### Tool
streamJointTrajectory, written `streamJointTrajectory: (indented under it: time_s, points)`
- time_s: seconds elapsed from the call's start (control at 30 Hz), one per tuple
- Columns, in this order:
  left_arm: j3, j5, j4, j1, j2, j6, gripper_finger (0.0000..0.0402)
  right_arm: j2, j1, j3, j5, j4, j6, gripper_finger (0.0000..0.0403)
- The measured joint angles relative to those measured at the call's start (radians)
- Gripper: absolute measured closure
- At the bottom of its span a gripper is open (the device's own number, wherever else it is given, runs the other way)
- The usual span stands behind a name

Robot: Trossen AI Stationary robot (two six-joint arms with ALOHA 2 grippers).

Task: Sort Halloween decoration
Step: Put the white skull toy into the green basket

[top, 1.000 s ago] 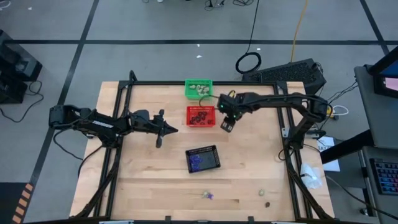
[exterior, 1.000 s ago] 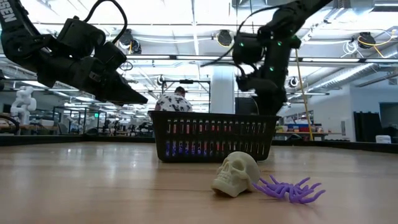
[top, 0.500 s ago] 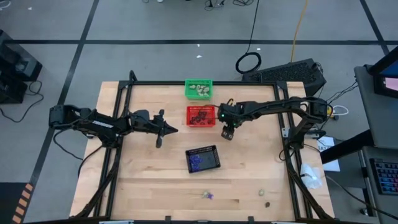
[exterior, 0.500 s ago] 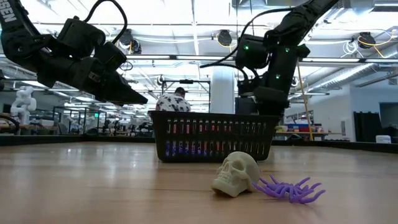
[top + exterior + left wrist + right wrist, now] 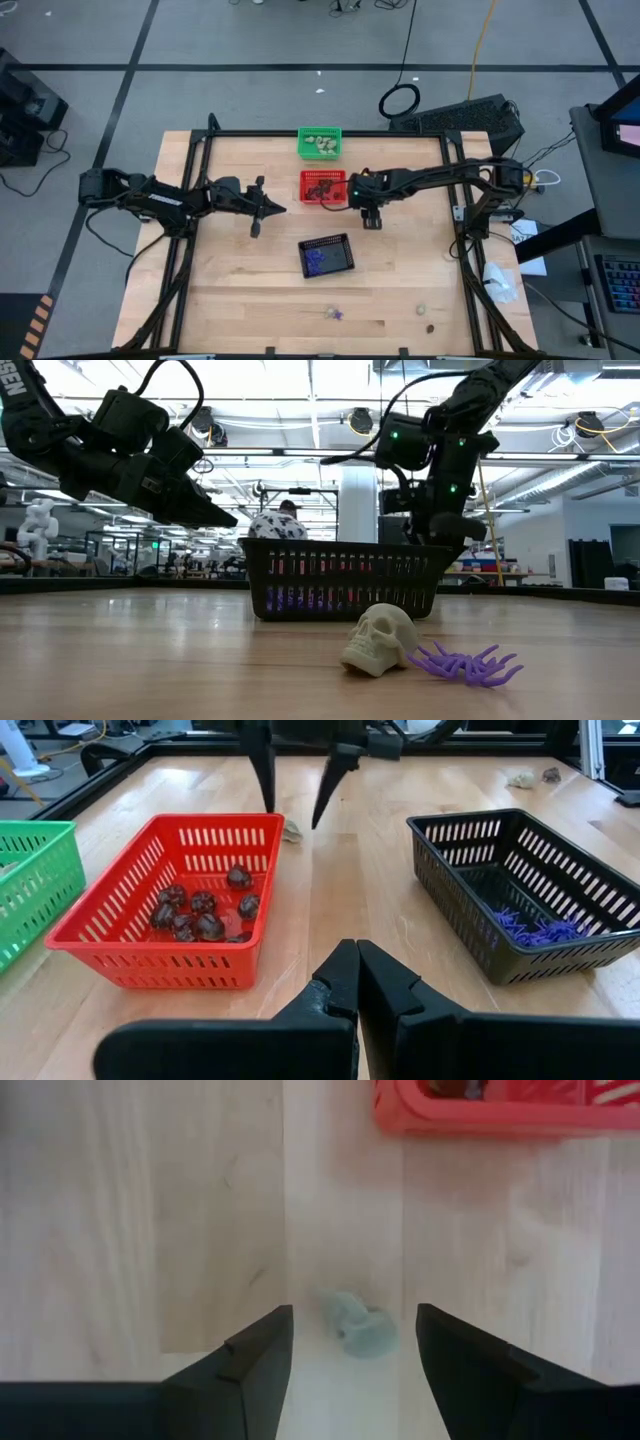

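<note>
1. Beside the red basket (image 5: 323,187), on its right, the right tool (image 5: 371,215) hangs over the tabletop (image 5: 240,290) with its fingers spread wide, grasping nothing.
2. Between those fingers, seen through the right wrist camera, a small pale trinket (image 5: 355,1326) lies on the wood just outside the red basket; the left wrist camera shows the same piece (image 5: 291,831) beyond the basket's far corner.
3. Left tool (image 5: 357,982) is clenched on nothing and waits well to the left, above the tabletop.
4. Already sorted: dark brown pieces (image 5: 200,912) in the red basket, pale ones in the green basket (image 5: 320,142), purple ones (image 5: 535,929) in the black basket (image 5: 327,256).
5. Still loose near the front edge: a cream skull (image 5: 379,639) touching a purple spider (image 5: 467,663), and two more bits (image 5: 425,318) further right.
6. Risk, as I judge it: the trinket sits clear of the red basket, but one finger may catch the piece on the way down, flicking it away.
7. A second risk: it is tiny against the fingers, so a slightly off-centre close could squeeze it out sideways.
8. Orientation: the trinket looks lumpy and slightly elongated, its long axis running diagonally to the gap between the fingers; which end faces where I cannot tell.
</note>
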Motion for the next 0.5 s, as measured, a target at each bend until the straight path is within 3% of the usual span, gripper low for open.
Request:
streamJointTrajectory:
  time_s: [0.27,0.5]
  points:
    - [0.0,0.0,0.0,0.0,0.0,0.0,0.0402,0.063,-0.003,0.002,0.0,0.001,0.016,0.0215]
    - [0.0,0.0,0.001,0.0,0.0,-0.001,0.0402,0.065,-0.003,0.002,-0.012,0.006,0.02,0.0288]
